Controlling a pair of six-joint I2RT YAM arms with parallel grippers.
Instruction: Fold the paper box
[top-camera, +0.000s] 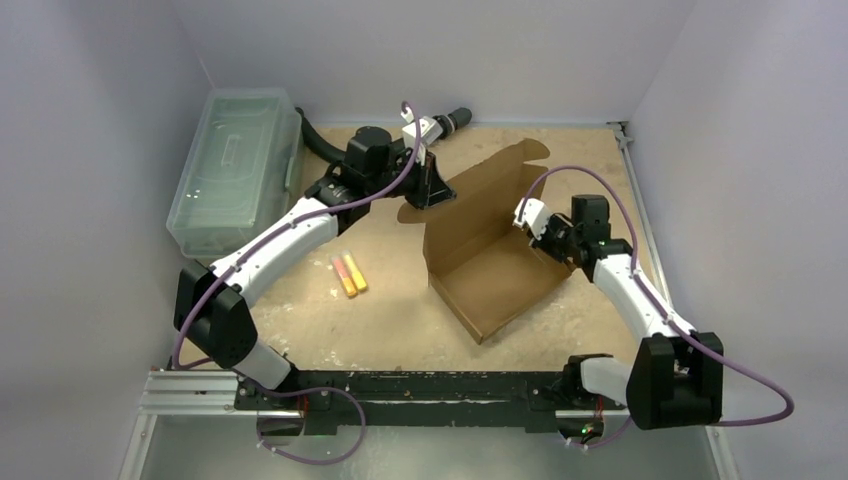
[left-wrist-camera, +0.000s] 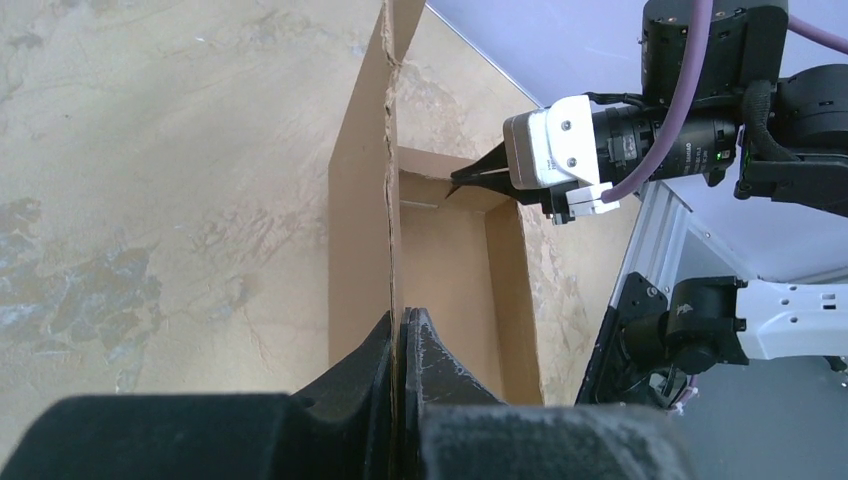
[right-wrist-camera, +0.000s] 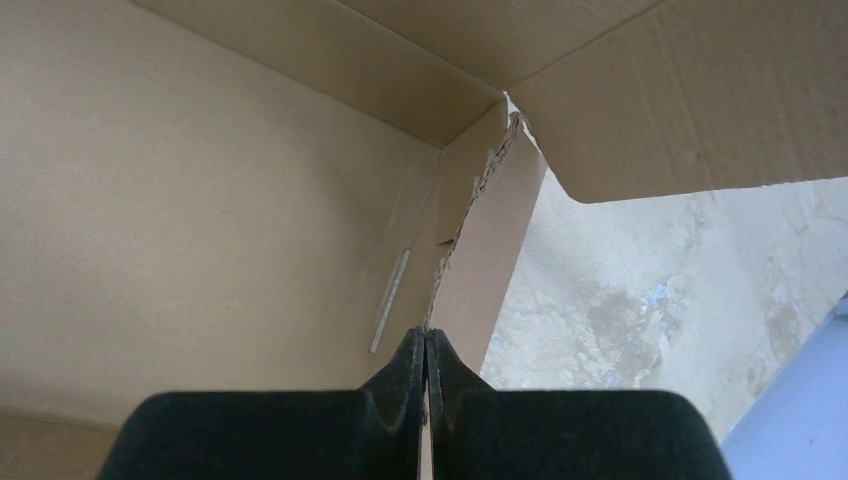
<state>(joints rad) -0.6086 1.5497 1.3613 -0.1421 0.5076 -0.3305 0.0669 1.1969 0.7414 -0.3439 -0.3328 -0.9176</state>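
Note:
The paper box (top-camera: 490, 262) is brown cardboard, half formed, with its tray open to the near right and a tall panel standing at the back left. My left gripper (top-camera: 432, 190) is shut on the top edge of that back panel, as the left wrist view (left-wrist-camera: 402, 318) shows. My right gripper (top-camera: 545, 240) is shut on the edge of the box's right side wall, as the right wrist view (right-wrist-camera: 426, 338) shows. The box also fills the right wrist view (right-wrist-camera: 220, 200), and its wall runs up the middle of the left wrist view (left-wrist-camera: 360, 200).
A clear plastic lidded bin (top-camera: 235, 165) stands at the far left. Two small orange and yellow sticks (top-camera: 348, 273) lie on the tabletop left of the box. A black hose (top-camera: 312, 135) lies at the back. White walls close in the workspace.

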